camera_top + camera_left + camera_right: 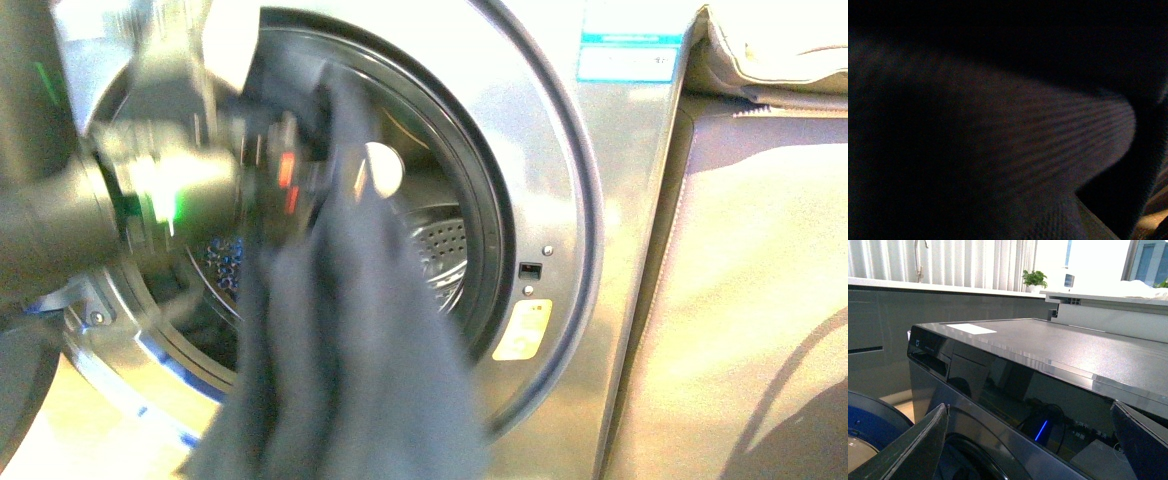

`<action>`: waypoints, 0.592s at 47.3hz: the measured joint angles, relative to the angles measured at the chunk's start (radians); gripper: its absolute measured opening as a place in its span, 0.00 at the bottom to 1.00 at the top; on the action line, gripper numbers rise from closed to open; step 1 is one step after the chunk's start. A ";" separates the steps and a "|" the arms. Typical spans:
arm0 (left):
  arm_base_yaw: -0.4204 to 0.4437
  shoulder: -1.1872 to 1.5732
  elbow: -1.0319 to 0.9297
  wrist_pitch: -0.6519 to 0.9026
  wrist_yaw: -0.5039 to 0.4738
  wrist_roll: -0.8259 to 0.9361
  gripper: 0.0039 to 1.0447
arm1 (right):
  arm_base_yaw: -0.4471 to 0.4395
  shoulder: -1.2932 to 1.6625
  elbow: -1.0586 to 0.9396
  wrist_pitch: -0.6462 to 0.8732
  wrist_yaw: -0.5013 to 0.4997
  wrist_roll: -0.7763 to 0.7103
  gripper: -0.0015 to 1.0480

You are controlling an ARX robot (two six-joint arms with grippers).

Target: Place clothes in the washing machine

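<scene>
The washing machine (570,160) fills the front view, its round porthole open onto the perforated steel drum (442,250). My left gripper (298,185), blurred, is shut on the dark navy clothes (350,330). They hang in long folds in front of the porthole's lower middle. The left wrist view is dark. My right gripper (1033,450) is open and empty. Its fingers (913,450) stand wide apart, just in front of the washing machine's (1048,350) dark control panel above the porthole rim. The right gripper is out of the front view.
The washer's open door (870,422) with a blue inner ring hangs at the left. A plain grey-brown cabinet (760,300) stands right of the washer with beige quilted fabric (770,45) on top. A yellow-orange sticker (522,330) and the energy label (628,50) mark the washer's front.
</scene>
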State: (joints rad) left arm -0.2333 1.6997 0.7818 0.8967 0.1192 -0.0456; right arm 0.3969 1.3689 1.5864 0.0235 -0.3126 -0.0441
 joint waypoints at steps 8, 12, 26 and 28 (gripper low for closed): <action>0.028 0.126 0.049 0.027 -0.012 0.005 0.06 | 0.000 0.000 0.000 0.000 0.000 0.000 0.93; 0.028 0.194 0.116 0.032 -0.019 0.017 0.06 | 0.000 0.000 0.000 0.000 0.000 0.000 0.93; 0.014 0.343 0.346 -0.012 -0.071 0.029 0.06 | 0.000 0.000 0.000 0.000 0.000 0.000 0.93; 0.014 0.371 0.390 -0.030 -0.080 0.031 0.06 | 0.000 0.000 0.000 0.000 0.000 0.000 0.93</action>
State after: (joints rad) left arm -0.2195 2.0705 1.1721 0.8669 0.0387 -0.0151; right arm 0.3969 1.3689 1.5867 0.0235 -0.3126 -0.0441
